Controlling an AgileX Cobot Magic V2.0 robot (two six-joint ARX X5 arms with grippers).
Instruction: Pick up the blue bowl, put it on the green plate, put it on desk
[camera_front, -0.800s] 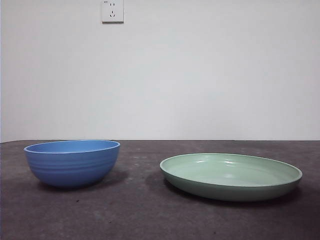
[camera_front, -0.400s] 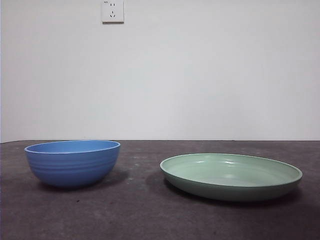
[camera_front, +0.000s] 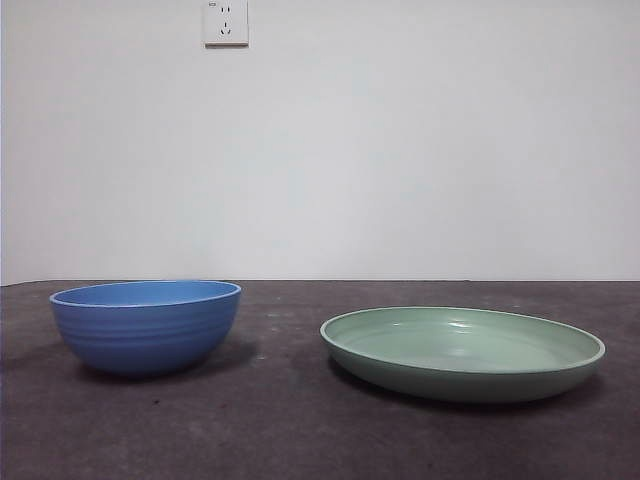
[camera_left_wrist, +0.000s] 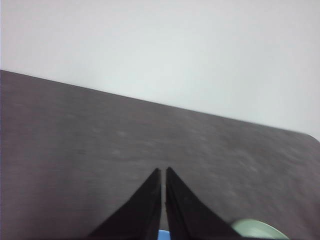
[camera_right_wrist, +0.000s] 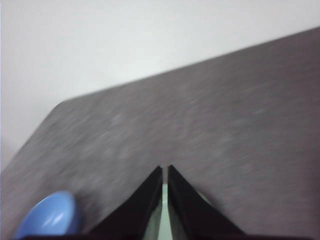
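The blue bowl (camera_front: 146, 326) rests on the surface (camera_front: 280, 430), well apart from the green plate (camera_front: 462, 352). I hold left hand (camera_left_wrist: 163, 172) and right hand (camera_right_wrist: 165, 170) pressed together, aloft, because no grasp has begun.

A medium-blue bowl (camera_front: 146, 326) with faint ridges and a pale sage-green plate (camera_front: 462, 352) sit on a speckled dark grey-brown desk (camera_front: 280, 420).

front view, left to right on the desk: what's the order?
blue bowl → green plate, apart, both standing on the desk. Wall outlet sits above, over the bowl's right side.
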